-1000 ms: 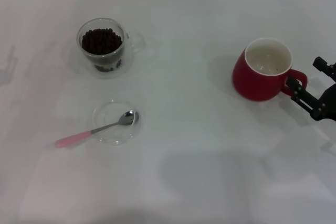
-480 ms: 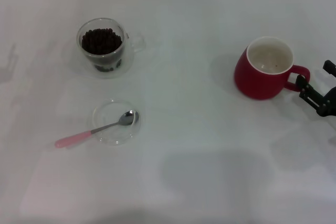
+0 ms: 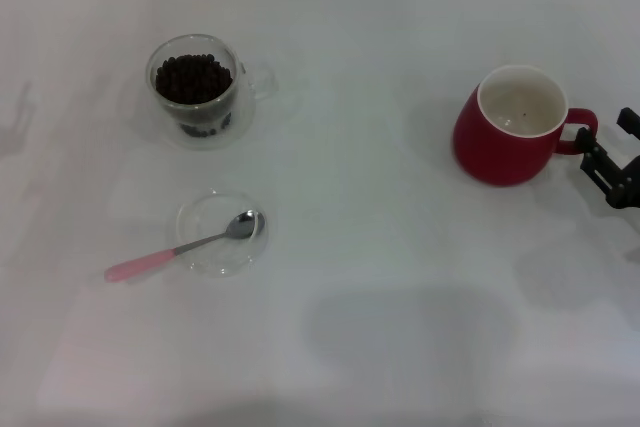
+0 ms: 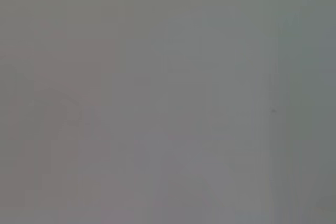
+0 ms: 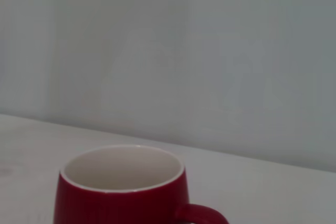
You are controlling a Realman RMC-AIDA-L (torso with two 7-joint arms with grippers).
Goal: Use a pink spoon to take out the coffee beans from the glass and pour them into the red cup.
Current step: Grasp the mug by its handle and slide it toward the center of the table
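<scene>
On the near left of the counter [image 3: 380,277], the spoon [image 3: 185,246] lay untouched, its metal bowl resting in a shallow clear dish [image 3: 222,232] and its pink handle sticking out over the rim toward the left. Just beyond it, farther away, stood the glass [image 3: 198,89], partly filled with beans [image 3: 193,77], its clear handle turned to the right. Well apart from both, far over on the right, sat the cup [image 3: 510,127], its white inside almost bare but for a dark speck or two, its loop handle pointing right.

Touching or just beside that handle was the right pincer [image 3: 608,162], its fingers spread a little; whether they actually gripped the loop could not be told. The right wrist view showed the cup [image 5: 123,190] close below the camera. The left pincer was out of sight, its wrist view showing only blank surface.

The risks, as I judged them: a nudge on the handle from the pincer could drag or tip the rounded cup. The slim spoon handle, perched on the dish rim, could pivot or slide the dish when grasped. The long carry to the cup gave the beans room to roll off.
</scene>
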